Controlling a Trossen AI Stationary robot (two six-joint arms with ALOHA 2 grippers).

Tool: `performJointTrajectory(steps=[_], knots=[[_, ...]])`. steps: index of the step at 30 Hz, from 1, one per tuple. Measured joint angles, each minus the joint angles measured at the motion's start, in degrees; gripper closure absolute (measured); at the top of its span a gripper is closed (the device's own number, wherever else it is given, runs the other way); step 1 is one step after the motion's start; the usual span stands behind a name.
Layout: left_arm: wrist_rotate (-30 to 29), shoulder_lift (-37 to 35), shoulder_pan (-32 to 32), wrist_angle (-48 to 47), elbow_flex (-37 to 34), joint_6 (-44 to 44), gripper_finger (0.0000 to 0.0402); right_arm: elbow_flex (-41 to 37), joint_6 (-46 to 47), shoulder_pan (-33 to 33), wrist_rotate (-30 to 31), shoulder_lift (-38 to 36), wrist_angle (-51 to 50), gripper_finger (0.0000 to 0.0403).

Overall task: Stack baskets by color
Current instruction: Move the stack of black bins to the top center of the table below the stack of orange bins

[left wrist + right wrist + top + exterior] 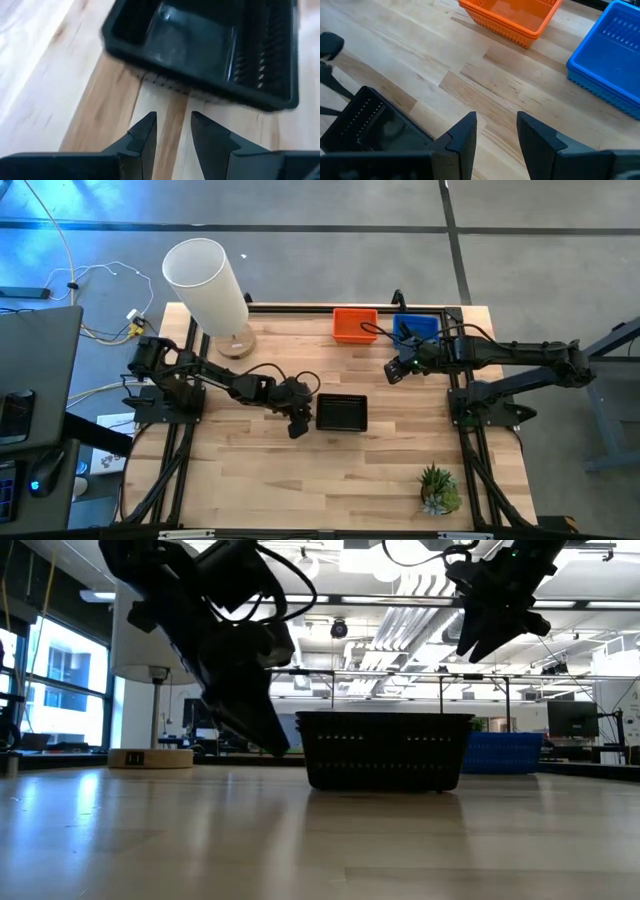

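Observation:
A black basket [342, 413] stands on its base at the table's middle, also in the low view [385, 751] and the left wrist view [210, 45]. My left gripper [298, 425] hovers just left of it, open, with nothing between its fingers [172, 131]. An orange basket [355, 325] and a blue basket [418, 330] stand side by side at the far edge. My right gripper [393, 370] hangs open above the table in front of them, holding nothing [495, 131].
A tall white cylinder [207, 283] on a round wooden base stands at the far left corner. A small green potted plant [438, 488] sits near the front right corner. Bare wood lies in front of the black basket.

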Motion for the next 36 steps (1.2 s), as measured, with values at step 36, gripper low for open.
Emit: performJointTrajectory(steps=[36], knots=[[0.9,2.0,0.8,9.8,0.0,0.5,0.0294,0.0,-21.3,9.9,-5.5,15.6,19.6,0.0274]])
